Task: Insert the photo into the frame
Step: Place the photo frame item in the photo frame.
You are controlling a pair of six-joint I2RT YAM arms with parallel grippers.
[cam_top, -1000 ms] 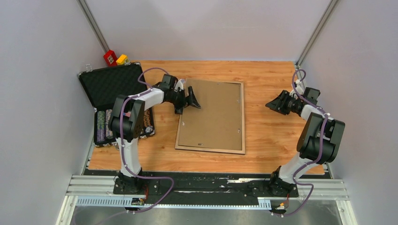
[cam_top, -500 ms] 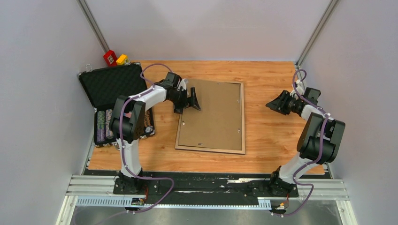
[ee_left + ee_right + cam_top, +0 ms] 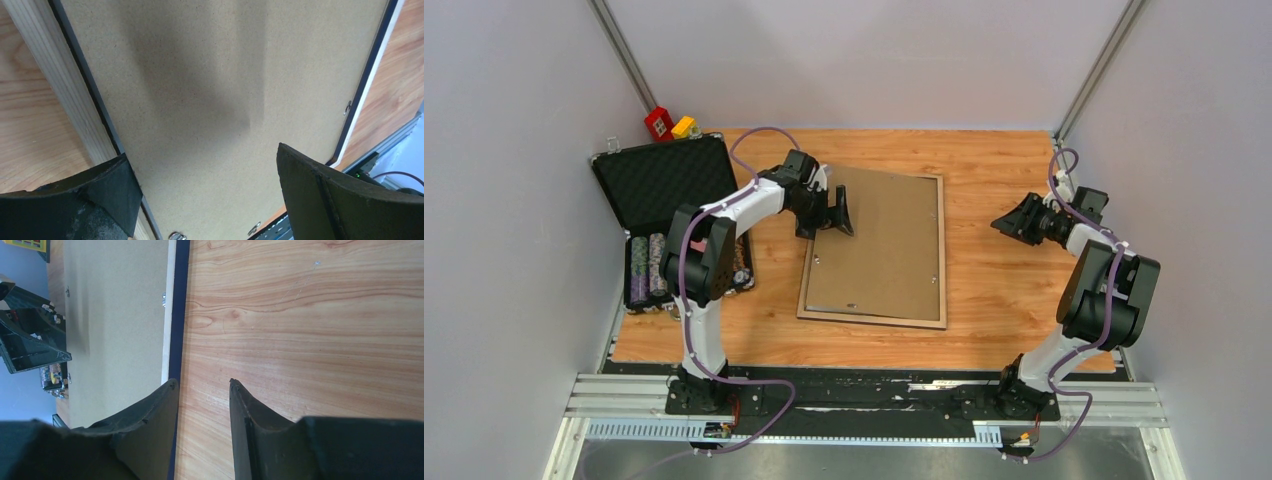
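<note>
Pale grey walls close in a wood-grain worktop (image 3: 1009,295), and the frame (image 3: 944,250) lies flat near its middle, back side up, its long sides running from the near edge toward the far wall. A plain brown backing panel (image 3: 879,245) lies askew, overlapping the tan border at the far left and leaving a thin gap at the near edge; whether the photo lies beneath it cannot be told. In the left wrist view the border (image 3: 55,80) shows as a pale wood strip beside a dark line, with the panel (image 3: 210,75) filling most of the picture and a small metal tab (image 3: 348,107) at its far edge. The left claw (image 3: 832,212) is over the frame's far-left corner with its jaws spread wide and nothing between them; one finger (image 3: 75,205) stands above the left border, the other (image 3: 345,200) above the panel, and contact cannot be judged. The right claw (image 3: 1006,222) is near the frame's right side, over bare wood, its jaws parted by a narrow gap and gripping nothing; its camera shows the navy edge of the frame (image 3: 178,315) running past one finger (image 3: 150,425). To the left lies an open black foam-lined case (image 3: 659,180) with rows of poker chips (image 3: 646,272), and beyond it red (image 3: 660,123) and yellow (image 3: 684,127) blocks sit in the far corner.
</note>
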